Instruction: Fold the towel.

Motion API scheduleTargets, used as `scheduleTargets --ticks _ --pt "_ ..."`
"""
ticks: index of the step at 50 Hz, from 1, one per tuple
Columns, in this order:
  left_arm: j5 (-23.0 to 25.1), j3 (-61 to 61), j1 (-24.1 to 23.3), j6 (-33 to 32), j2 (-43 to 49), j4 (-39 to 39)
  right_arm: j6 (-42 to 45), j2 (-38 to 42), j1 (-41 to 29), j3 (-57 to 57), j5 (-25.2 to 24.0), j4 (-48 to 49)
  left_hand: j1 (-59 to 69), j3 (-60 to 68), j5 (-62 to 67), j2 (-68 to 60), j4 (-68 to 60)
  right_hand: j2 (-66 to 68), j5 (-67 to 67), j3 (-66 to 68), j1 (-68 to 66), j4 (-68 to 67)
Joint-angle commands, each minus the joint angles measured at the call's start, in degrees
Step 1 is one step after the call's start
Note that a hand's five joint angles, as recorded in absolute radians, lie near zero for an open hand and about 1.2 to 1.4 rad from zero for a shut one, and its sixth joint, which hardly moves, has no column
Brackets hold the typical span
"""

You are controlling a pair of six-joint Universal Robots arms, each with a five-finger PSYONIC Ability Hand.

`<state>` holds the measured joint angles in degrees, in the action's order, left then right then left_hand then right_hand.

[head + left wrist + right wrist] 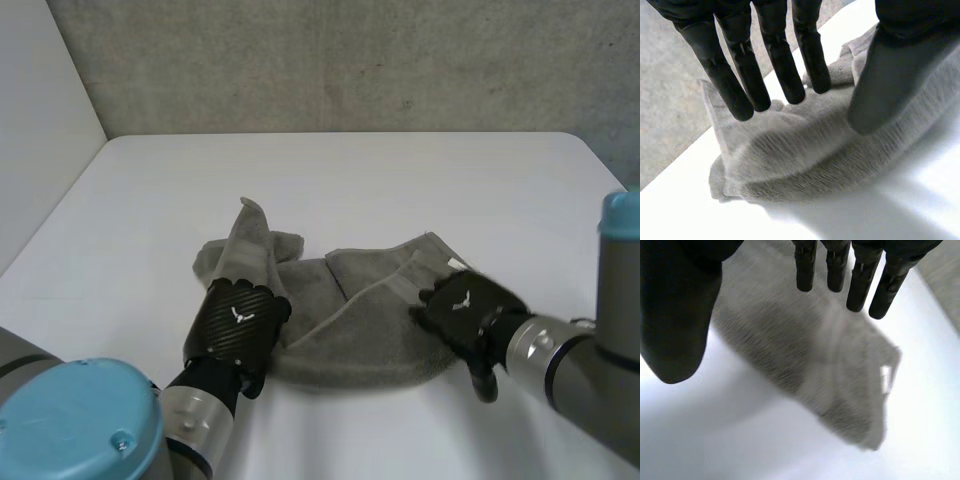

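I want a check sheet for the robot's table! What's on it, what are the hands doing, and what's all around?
surface: white table, bare around the cloth.
job's things: grey towel, rumpled and not neatly folded, bunched at its left end, with a white tag near its right end.
clutter: nothing seen.
hands: left hand open, fingers straight, over the bunched left end; right hand open, fingers straight, over the right end by the tag; I cannot tell if it touches.
cables: nothing seen.
surroundings: grey wall behind the table, white panel on the left side.
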<state>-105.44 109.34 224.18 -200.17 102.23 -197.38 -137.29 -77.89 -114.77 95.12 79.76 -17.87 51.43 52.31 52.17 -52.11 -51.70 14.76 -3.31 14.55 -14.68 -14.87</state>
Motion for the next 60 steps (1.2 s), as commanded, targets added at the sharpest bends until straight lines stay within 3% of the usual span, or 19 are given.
scheduleTargets --ticks 1,5,13,17,19,22,38,43,60 --pt "0.0 -4.9 0.4 -0.3 -6.2 4.1 -6.7 -1.6 0.1 -7.7 -1.5 -0.2 -18.6 -19.5 -29.4 19.3 18.9 -4.8 3.3 -4.6 4.7 4.9" --pt "0.1 -8.4 1.9 -0.5 -6.9 4.3 -8.5 -1.0 0.1 -9.6 -2.7 -0.1 -25.7 -26.6 -36.5 26.4 26.0 -4.8 3.3 -4.6 4.7 4.9" --pt "0.4 -14.8 6.8 -1.0 -2.0 3.8 -8.6 11.8 -0.8 -17.5 -4.3 2.9 -28.3 -29.1 -39.0 28.9 28.5 -4.8 3.3 -4.6 4.7 4.9" --pt "3.8 -20.9 9.5 -3.0 4.9 5.5 -8.2 17.3 -0.8 -22.5 -4.4 2.9 -28.1 -29.0 -38.8 28.8 28.4 -4.8 3.3 -4.6 4.7 4.9" --pt "10.1 -26.4 12.0 -6.2 10.7 9.0 -8.2 20.5 -0.8 -25.8 -4.2 2.6 -27.3 -28.1 -38.0 27.9 27.5 -4.2 2.7 -4.0 4.1 4.3" --pt "13.8 -32.0 14.2 -8.4 15.9 11.7 -8.2 25.6 -0.6 -31.0 -3.6 2.6 -27.1 -28.0 -37.8 27.8 27.4 -0.3 -1.1 -0.1 0.2 0.4" --pt "18.2 -48.8 16.9 -12.3 29.2 24.9 -3.6 36.6 0.2 -39.0 -3.4 3.0 -26.2 -27.1 -37.0 26.9 26.5 1.4 -2.8 1.6 -1.5 -1.3" --pt "18.3 -48.4 17.6 -15.9 29.0 26.1 -2.3 37.3 1.5 -39.1 -3.7 3.0 -26.4 -27.3 -37.2 27.1 26.7 1.4 -2.8 1.6 -1.5 -1.3" --pt "18.4 -41.2 19.9 -16.0 18.2 24.6 -1.4 38.3 3.9 -39.9 -4.4 3.2 -27.3 -28.1 -38.0 27.9 27.5 7.1 -8.5 7.3 -7.2 -7.0"
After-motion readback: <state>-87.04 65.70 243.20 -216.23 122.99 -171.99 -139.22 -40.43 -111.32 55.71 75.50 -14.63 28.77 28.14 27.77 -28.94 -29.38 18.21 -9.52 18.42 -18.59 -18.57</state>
